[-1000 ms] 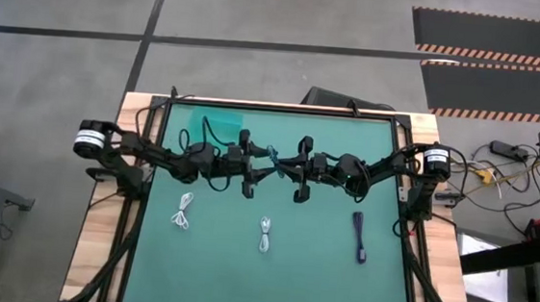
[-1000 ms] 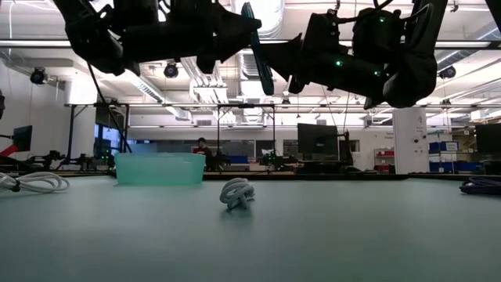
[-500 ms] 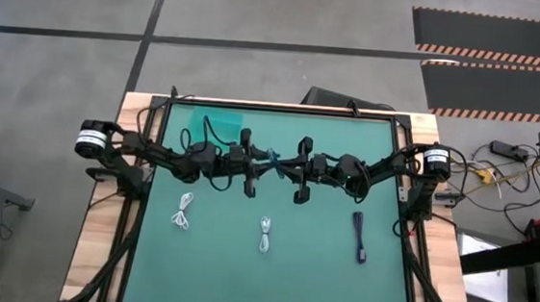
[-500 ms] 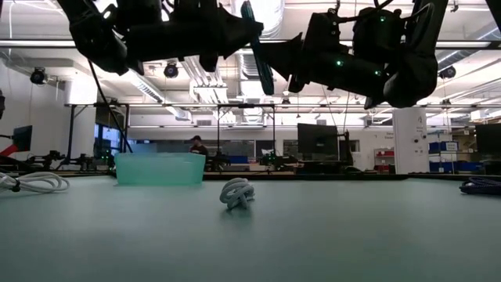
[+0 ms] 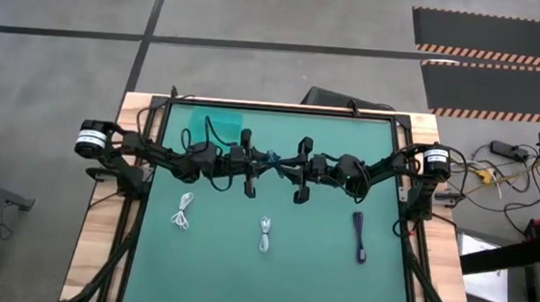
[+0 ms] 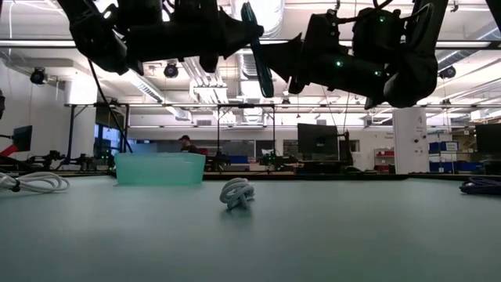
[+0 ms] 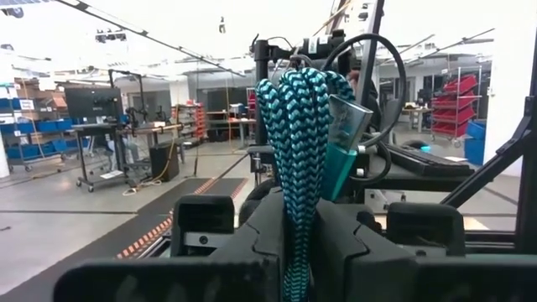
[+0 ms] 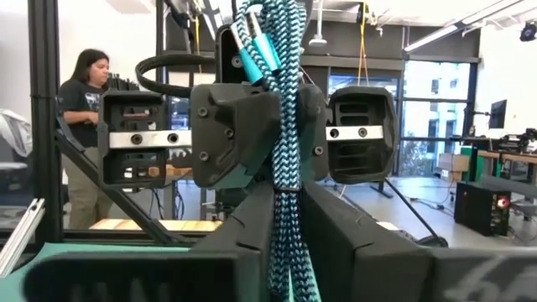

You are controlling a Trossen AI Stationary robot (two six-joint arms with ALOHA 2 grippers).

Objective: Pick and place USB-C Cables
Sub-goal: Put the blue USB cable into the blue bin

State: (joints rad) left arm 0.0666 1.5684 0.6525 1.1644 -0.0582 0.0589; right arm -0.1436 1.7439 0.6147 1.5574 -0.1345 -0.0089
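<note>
A teal braided USB-C cable bundle (image 5: 271, 159) (image 6: 257, 48) hangs high over the middle of the green table, upright between my two grippers. My left gripper (image 5: 261, 166) (image 7: 298, 220) comes at it from the table's left and is shut on it. My right gripper (image 5: 284, 168) (image 8: 288, 220) faces it from the table's right, fingers on both sides of the same bundle. Lying flat on the mat are two white cable bundles (image 5: 183, 212) (image 5: 264, 235) and a dark one (image 5: 360, 237). My left gripper pinches the bundle's strands (image 7: 295, 197) between its two fingers, level, from the table's left, fingers across the bundle. The bundle stands upright, connectors (image 7: 344, 126) above the fingers, lifted clear of the table. My right gripper has the same bundle's strands (image 8: 287, 201) between its two fingers, level, from the table's right and across them. The connector ends (image 8: 253, 52) stick up above the fingers. Whether the pads still press on the strands I cannot tell.
A teal bin (image 5: 219, 128) (image 6: 160, 168) stands at the table's far left. The nearest white bundle (image 6: 236, 193) lies under the grippers. A person (image 8: 84, 126) stands beyond the table, another (image 6: 186, 142) far off in the room.
My left gripper has shut on the teal bundle that my right gripper holds up; both arms have kept their places and the bundle has stayed upright. The far-off person has walked a little to the left.
</note>
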